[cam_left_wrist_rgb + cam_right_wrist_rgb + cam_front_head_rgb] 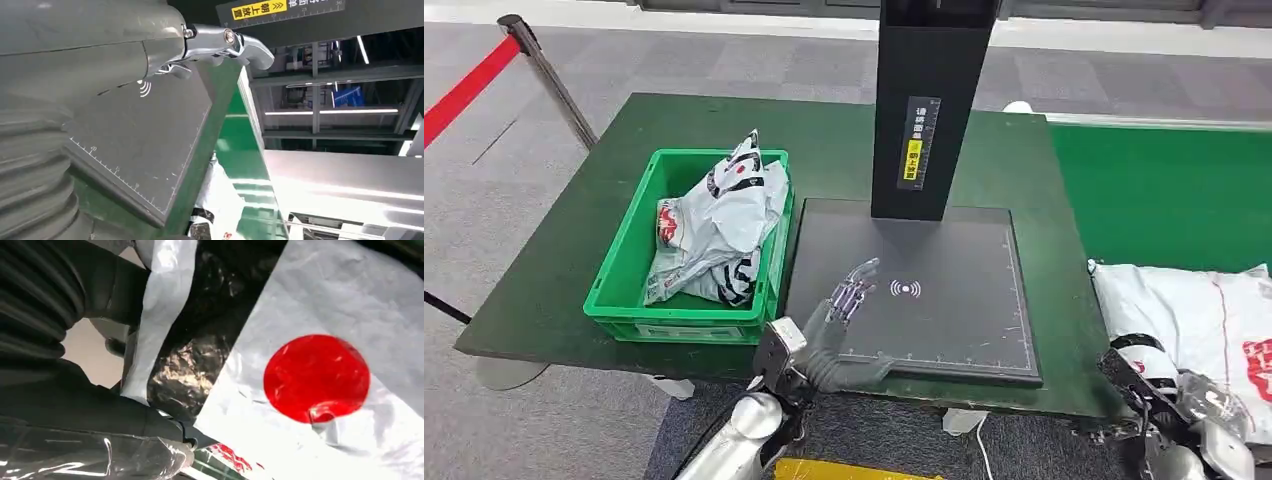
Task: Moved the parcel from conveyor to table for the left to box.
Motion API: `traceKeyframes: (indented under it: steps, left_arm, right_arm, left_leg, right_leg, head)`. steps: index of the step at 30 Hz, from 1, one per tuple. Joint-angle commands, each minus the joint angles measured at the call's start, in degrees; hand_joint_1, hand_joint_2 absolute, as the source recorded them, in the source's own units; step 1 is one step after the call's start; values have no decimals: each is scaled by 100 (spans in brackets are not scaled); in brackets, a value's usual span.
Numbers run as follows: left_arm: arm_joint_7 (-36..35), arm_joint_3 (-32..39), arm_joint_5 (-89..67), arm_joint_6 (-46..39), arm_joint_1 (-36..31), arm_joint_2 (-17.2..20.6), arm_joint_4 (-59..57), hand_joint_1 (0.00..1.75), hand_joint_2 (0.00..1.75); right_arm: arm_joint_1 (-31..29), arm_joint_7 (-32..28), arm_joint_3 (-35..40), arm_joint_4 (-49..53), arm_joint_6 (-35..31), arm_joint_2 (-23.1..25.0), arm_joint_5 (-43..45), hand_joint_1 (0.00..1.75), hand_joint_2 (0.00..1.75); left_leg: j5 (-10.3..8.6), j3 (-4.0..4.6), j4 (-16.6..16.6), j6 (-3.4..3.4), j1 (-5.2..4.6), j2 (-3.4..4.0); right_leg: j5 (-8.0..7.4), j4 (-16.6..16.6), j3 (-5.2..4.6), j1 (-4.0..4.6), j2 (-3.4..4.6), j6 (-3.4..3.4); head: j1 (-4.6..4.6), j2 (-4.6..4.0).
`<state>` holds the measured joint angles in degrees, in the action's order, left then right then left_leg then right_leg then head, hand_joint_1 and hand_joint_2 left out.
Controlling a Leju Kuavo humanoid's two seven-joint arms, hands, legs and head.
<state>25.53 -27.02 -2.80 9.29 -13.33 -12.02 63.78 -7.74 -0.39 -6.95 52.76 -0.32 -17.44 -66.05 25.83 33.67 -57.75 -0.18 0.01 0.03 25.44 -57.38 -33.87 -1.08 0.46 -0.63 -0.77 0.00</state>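
A white plastic parcel with red print and a black band lies on the green conveyor at the right. My right hand is at its near left corner and grips it. In the right wrist view the parcel lies across that hand and hides the fingers. My left hand hovers flat with fingers apart over the near left part of the black scan pad, holding nothing. The left wrist view looks past that hand along the pad.
A green bin with several white parcels stands on the dark green table left of the pad. A black scanner column rises at the pad's far edge. A barrier post with red belt stands at the far left.
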Motion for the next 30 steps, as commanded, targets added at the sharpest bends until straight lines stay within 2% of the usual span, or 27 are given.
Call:
traceKeyframes:
  steps: [1, 16, 21, 30]
  left_arm:
    - [38, 160, -65, -25, -11, 111, -241, 0, 175]
    - [54, 161, -72, -83, -6, 117, -289, 0, 175]
    - [91, 152, -136, -147, 7, 116, -301, 0, 175]
    - [122, 181, -171, -224, -35, 85, -325, 0, 175]
  right_arm:
    - [229, -92, 14, 271, -61, 481, 122, 175, 175]
    - [288, -257, -168, 513, -368, 551, 198, 175, 175]
    - [335, -361, -361, 856, -851, 749, 426, 175, 175]
    - [461, -443, -536, 1383, -1078, 906, 813, 175, 175]
  left_leg:
    - [-3, -13, 19, -8, 11, 12]
    - [9, -13, 13, -22, 6, 29]
    - [12, -15, 14, -25, 7, 32]
    - [13, -10, 11, -22, 7, 24]
  right_leg:
    - [-8, 22, 12, 13, 7, 12]
    - [-2, 10, 4, 20, 33, 14]
    - [-1, 13, 4, 21, 36, 17]
    - [3, 6, -3, 13, 27, 16]
  head:
    - [0, 0]
    - [0, 0]
    - [0, 0]
    - [0, 0]
